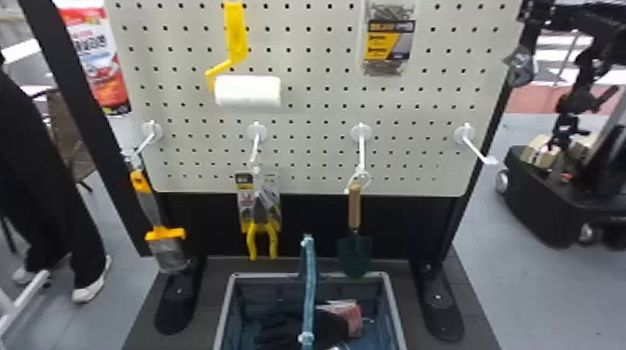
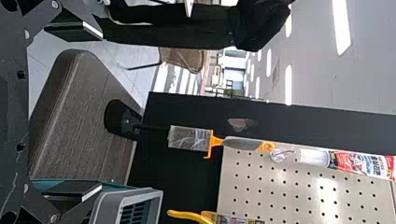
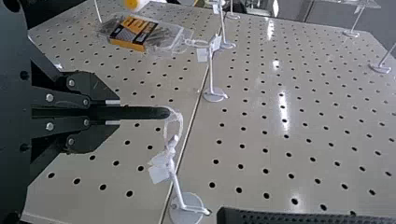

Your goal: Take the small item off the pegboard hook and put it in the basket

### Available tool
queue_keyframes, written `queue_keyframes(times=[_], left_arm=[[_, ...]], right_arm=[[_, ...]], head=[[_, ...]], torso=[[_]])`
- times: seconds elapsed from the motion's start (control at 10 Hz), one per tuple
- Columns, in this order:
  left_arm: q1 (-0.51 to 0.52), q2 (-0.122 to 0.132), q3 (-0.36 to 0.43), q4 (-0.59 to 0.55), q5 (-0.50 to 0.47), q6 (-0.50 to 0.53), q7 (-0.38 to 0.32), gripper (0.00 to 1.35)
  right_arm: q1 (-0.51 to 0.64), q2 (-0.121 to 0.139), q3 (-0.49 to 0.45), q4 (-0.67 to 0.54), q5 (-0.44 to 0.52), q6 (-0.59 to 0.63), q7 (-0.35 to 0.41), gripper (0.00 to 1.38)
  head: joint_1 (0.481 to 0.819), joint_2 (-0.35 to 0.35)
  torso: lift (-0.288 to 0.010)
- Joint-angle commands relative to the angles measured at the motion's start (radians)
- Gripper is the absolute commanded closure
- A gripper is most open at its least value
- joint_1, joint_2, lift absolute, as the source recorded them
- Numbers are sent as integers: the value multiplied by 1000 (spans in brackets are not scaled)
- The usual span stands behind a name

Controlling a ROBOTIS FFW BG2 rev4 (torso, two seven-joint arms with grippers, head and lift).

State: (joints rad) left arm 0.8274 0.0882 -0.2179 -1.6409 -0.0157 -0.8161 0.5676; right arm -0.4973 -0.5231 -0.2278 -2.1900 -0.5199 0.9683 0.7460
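Note:
In the right wrist view my right gripper [image 3: 164,113] is shut, its fingertips closed on a slim black item with a thin clear loop [image 3: 181,123] at its far end. The loop hangs at the tagged end of a white pegboard hook [image 3: 179,186]; whether it is still around the hook I cannot tell. The item's body shows between the fingertips and the loop. My left gripper [image 2: 74,111] stands open and away from the pegboard, nothing between its fingers. The basket [image 1: 396,307], with a blue handle, is below the pegboard [image 1: 316,139] in the head view and holds a dark item and a red-and-white package.
Other hooks hold a screw bag [image 1: 389,46], a scraper [image 1: 151,209], yellow-handled pliers [image 1: 263,232] and a trowel [image 1: 355,246]. A white roller [image 1: 248,90] hangs higher up. The trowel's blade hangs by the basket's far rim.

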Motion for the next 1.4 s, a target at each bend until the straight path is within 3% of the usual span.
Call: queue_keyframes(times=[0.0, 0.4, 0.5, 1.0, 1.3], left_arm=[[0, 1, -1, 0, 0, 2, 0, 174], [0, 1, 0, 0, 3, 3, 0, 174], [0, -1, 0, 0, 5, 2, 0, 174], [0, -1, -1, 0, 10, 5, 0, 174], [0, -1, -3, 0, 11, 6, 0, 174]], right_arm=[[0, 0, -2, -18, 8, 3, 0, 1205], [55, 12, -67, -106, 9, 16, -7, 1205], [90, 26, -94, -145, 9, 20, -17, 1205], [294, 130, -212, -302, -3, 12, -70, 1205], [468, 239, -281, -403, -31, -49, -132, 1205]], head=[[549, 0], [549, 0], [549, 0], [549, 0], [549, 0]], torso=[[-100], [-100], [-100], [-100], [-100]])
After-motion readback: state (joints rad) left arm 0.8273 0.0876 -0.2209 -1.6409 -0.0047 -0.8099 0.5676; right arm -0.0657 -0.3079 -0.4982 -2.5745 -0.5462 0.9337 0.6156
